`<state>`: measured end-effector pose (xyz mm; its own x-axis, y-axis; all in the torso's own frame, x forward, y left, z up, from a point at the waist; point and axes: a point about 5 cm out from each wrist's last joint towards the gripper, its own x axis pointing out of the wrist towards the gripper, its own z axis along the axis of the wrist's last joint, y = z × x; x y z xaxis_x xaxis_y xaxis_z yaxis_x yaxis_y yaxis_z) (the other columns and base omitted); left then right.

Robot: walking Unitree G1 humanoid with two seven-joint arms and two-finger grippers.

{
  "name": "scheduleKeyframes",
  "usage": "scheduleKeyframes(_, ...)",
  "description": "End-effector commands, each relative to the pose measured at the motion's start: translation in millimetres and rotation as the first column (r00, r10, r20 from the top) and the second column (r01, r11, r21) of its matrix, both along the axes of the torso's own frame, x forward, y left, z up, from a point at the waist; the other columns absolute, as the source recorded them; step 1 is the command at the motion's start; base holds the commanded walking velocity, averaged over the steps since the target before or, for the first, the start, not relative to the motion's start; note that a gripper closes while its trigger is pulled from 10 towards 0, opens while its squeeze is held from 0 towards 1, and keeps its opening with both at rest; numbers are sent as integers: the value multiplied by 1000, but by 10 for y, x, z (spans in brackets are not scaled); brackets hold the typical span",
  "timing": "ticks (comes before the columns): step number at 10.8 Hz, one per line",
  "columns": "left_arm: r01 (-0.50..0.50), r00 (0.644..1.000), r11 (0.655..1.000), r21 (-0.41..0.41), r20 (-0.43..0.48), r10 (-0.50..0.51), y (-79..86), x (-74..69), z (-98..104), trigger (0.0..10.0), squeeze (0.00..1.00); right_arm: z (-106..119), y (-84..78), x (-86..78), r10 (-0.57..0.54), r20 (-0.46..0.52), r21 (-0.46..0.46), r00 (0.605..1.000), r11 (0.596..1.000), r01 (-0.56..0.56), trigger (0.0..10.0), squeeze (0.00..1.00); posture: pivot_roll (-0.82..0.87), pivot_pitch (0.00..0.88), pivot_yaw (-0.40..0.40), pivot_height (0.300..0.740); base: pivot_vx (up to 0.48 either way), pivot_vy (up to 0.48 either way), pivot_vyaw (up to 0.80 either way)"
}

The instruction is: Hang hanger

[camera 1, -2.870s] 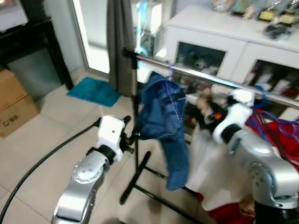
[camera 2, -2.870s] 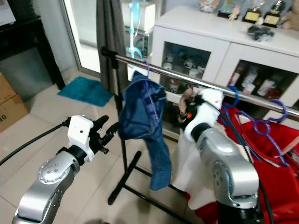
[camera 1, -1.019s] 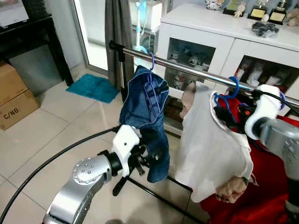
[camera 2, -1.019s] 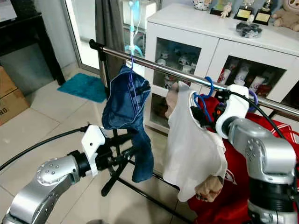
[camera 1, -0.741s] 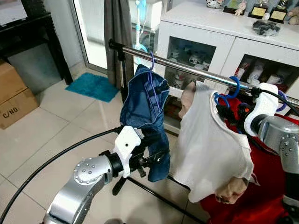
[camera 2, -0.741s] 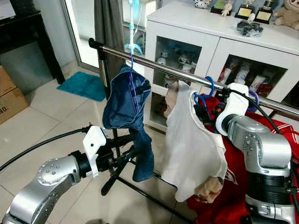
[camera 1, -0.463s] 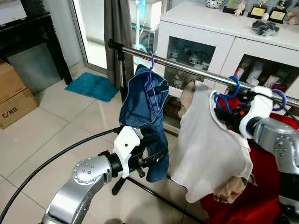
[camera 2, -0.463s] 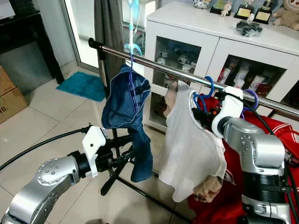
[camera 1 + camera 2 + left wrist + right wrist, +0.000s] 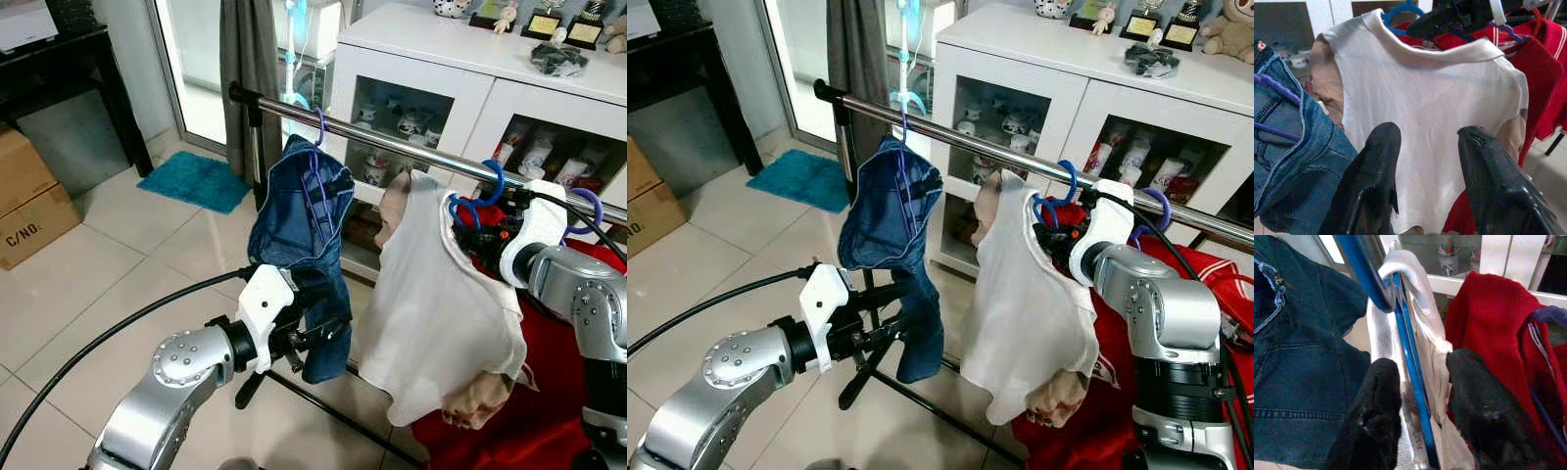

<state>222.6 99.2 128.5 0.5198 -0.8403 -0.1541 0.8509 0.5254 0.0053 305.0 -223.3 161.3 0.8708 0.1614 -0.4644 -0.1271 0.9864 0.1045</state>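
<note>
Blue hanger sits between the right gripper's parted fingers, hooked on the rail; pulling back carelessly could snag and unhook it.

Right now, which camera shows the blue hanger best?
Right wrist view: the blue hanger runs close up between the right gripper jaws. The eye views catch its hook on the rail; the left wrist view shows its top.
</note>
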Motion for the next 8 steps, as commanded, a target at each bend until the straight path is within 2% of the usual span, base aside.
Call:
scheduleKeyframes(1,15,1000,1000,15,21,-15,-21,7,29,10000,0,10,6,20,3,7,-2,1000,1000,-3,0,0,107,0,-46,740,0,0,0)
scheduleKeyframes(8,6,999,999,35,35,-7,5,12,18,10000,0,-32,72,11,25,35,24,999,999,-25,0,0,116,0,-42,740,0,0,0)
